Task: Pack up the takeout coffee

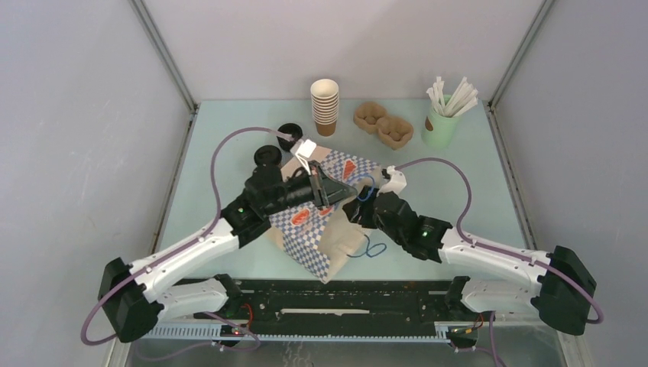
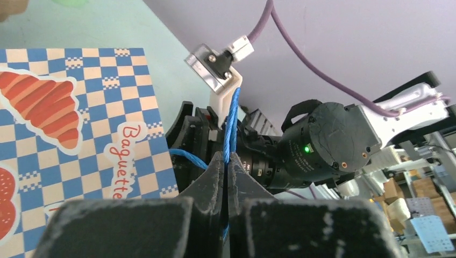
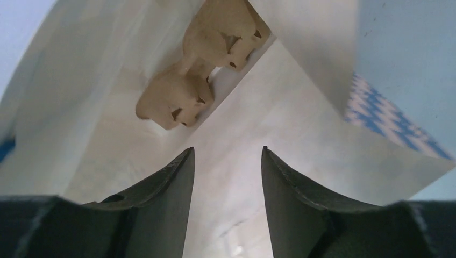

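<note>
Brown kraft takeout coffee cups (image 1: 325, 107) stand stacked at the back of the table, away from both grippers. A blue-checked paper bag (image 1: 309, 229) lies in the middle. My left gripper (image 2: 226, 156) is shut on the bag's blue rope handle (image 2: 231, 129), holding it up above the bag; in the top view this gripper (image 1: 345, 189) sits over the bag's mouth. My right gripper (image 3: 227, 150) is open inside the bag, nothing between its fingers. Ahead of it, deep in the bag's white interior (image 3: 301, 134), lies a moulded-pulp cup tray (image 3: 199, 70).
Another pulp cup tray (image 1: 383, 125) sits at the back, right of the cup stack. A pale green cup with white straws (image 1: 443, 122) stands at the back right. Two black lids (image 1: 289, 136) (image 1: 267, 157) lie left of the bag. A second blue handle (image 1: 374, 248) trails on the table.
</note>
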Controlling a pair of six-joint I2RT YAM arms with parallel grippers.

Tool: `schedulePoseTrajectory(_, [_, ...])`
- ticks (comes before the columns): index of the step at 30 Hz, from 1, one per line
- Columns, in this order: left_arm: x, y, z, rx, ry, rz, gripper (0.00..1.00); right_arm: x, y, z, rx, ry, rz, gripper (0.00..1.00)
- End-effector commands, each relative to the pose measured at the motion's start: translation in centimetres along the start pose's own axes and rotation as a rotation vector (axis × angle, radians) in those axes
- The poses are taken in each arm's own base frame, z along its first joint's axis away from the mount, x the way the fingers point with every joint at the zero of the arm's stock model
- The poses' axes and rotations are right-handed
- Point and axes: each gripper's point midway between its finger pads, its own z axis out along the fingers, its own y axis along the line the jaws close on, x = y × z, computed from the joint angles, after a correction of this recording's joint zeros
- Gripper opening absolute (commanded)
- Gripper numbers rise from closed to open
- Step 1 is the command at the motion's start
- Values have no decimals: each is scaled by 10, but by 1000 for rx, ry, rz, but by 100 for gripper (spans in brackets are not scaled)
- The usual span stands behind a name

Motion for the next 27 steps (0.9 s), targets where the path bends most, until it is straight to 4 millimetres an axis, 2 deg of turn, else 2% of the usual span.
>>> schedulePoseTrajectory(1, [-24,-50,18,84,-116,37,0,-6,2,4,-19,-61,171,58])
schedulePoseTrajectory(3, [-9,-28,22,-73,-84,64,0,-3,-11,3,16,-70,196,64])
schedulePoseTrajectory(4, [3,-4,20,-147,-75,36,0,0,-19,3,31,-75,207,66])
schedulePoseTrajectory(5, [11,13,19,-180,-85,-7,0,7,-35,5,52,-75,209,67])
schedulePoseTrajectory(6, [16,17,18,-164,-88,-58,0,13,-46,7,61,-71,224,68])
schedulePoseTrajectory(9, [24,-25,27,-22,-60,-33,0,32,-70,9,58,-11,276,67])
schedulePoseTrajectory(11, [32,-38,37,-24,-28,30,0,39,-84,6,71,-12,302,66])
schedulePoseTrajectory(14, [61,-16,67,-85,53,-34,0,36,-95,6,62,-44,332,64])
schedulePoseTrajectory(16, [78,-14,88,-47,131,-87,0,31,-99,7,73,-58,308,61])
schedulePoseTrajectory(18, [63,-26,88,-29,104,-90,0,24,-99,9,62,-50,312,58])
schedulePoseTrajectory(20, [31,-39,73,-44,29,-5,0,21,-84,7,-12,-24,316,54])
schedulePoseTrajectory(22, [8,-43,55,-84,-26,93,0,16,-64,4,-91,-29,311,53])
schedulePoseTrajectory(24, [3,-33,46,-142,-55,137,0,14,-55,4,-120,-44,307,53])
schedulePoseTrajectory(25, [7,-19,44,-191,-59,135,0,15,-57,5,-115,-44,318,54])
schedulePoseTrajectory(27, [27,16,44,-293,-37,57,0,21,-69,11,-84,-27,351,54])
